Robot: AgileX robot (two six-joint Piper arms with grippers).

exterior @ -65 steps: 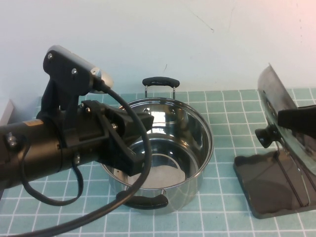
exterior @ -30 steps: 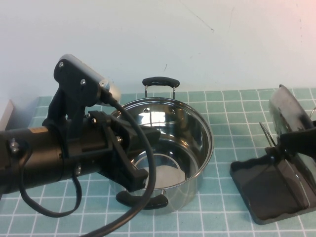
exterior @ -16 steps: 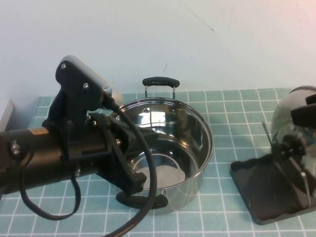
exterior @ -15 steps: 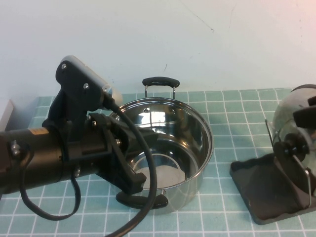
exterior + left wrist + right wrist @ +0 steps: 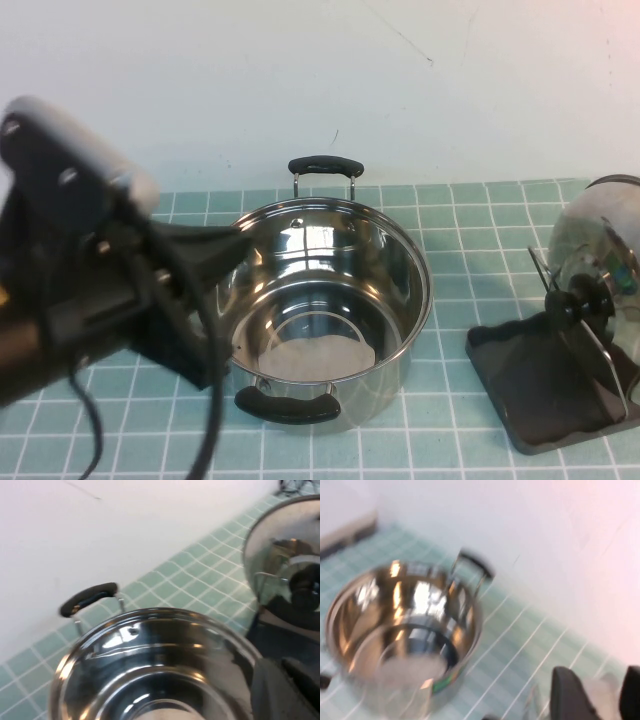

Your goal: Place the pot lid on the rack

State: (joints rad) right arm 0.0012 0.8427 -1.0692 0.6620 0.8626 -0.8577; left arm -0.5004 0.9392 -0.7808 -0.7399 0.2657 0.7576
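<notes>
upright on rack [image 5: 545,385], pot lid [image 5: 600,255], ungripped

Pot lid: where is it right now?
High view, far right: the pot lid stands on edge in the rack, right of the pot, both pincers off it.

The lid [image 5: 603,262] and rack [image 5: 545,385] are cut off by the high view's right edge. The left gripper [image 5: 215,262] is a dark blur hiding the pot's [image 5: 330,300] left side. The right gripper [image 5: 592,695] is blurred and cropped.
</notes>
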